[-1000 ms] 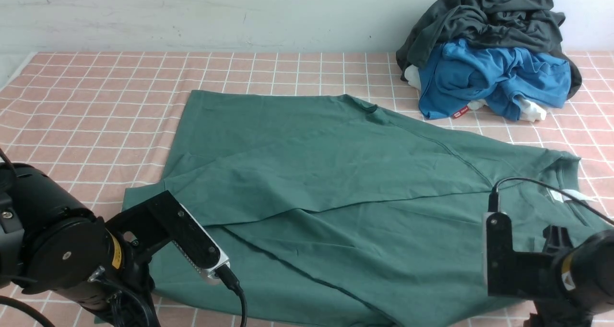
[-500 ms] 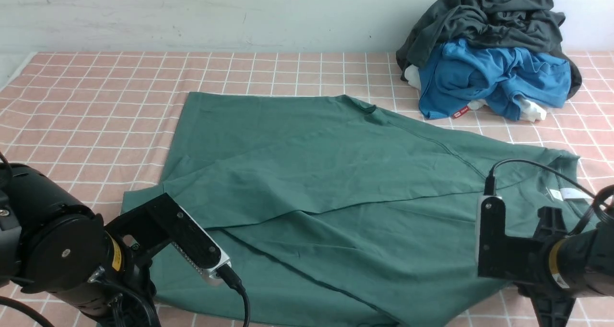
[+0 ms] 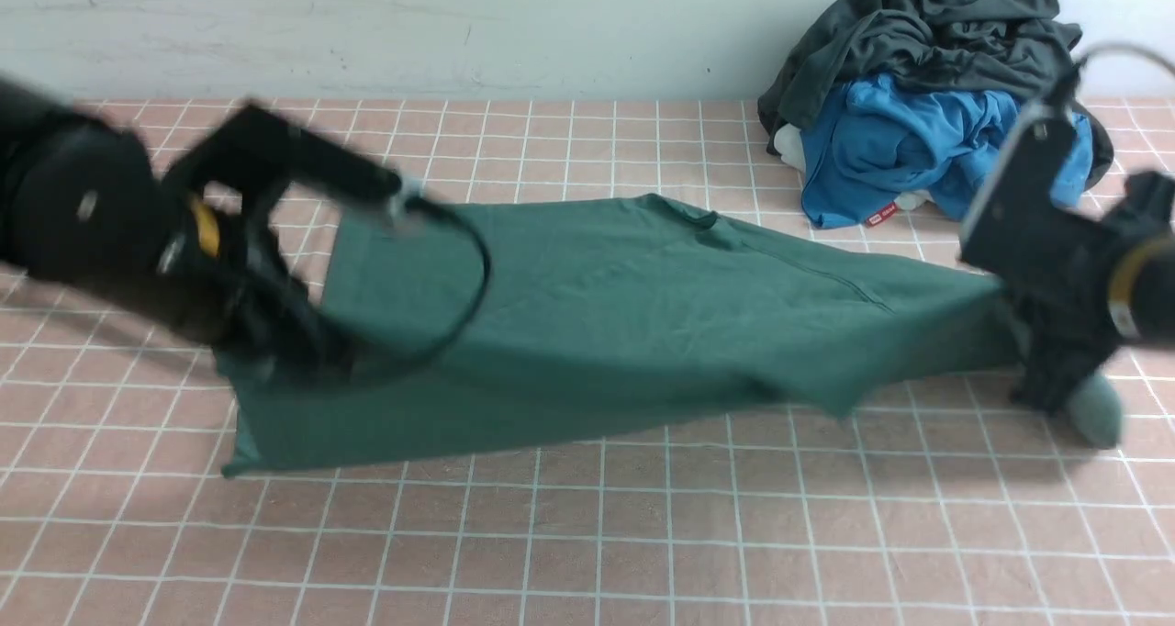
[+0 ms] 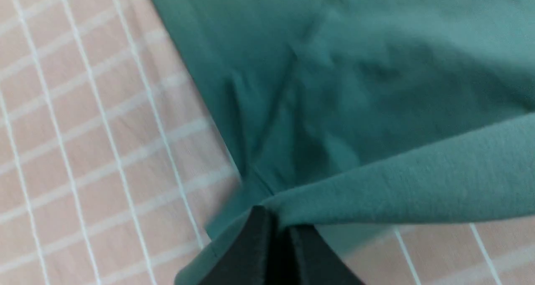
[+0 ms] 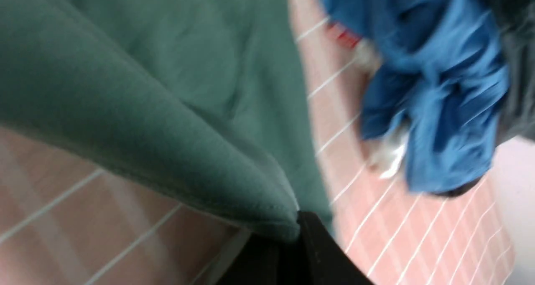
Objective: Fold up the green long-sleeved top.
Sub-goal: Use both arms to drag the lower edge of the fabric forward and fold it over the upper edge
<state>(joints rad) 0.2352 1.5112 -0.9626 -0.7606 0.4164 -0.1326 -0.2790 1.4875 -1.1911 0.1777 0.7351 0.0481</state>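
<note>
Now: near edge raised, both ends pinched

Checked table: green long-sleeved top mid-table, near edge held up. Left gripper clamped on its left end, right gripper on the right. Risk: thin bite slips under stretch; fold lands skewed.

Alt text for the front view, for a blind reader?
The left gripper and right gripper, both shut on the green long-sleeved top, hold its near edge raised off a pink checked tablecloth. A heap of blue and dark grey clothes lies far right.
</note>
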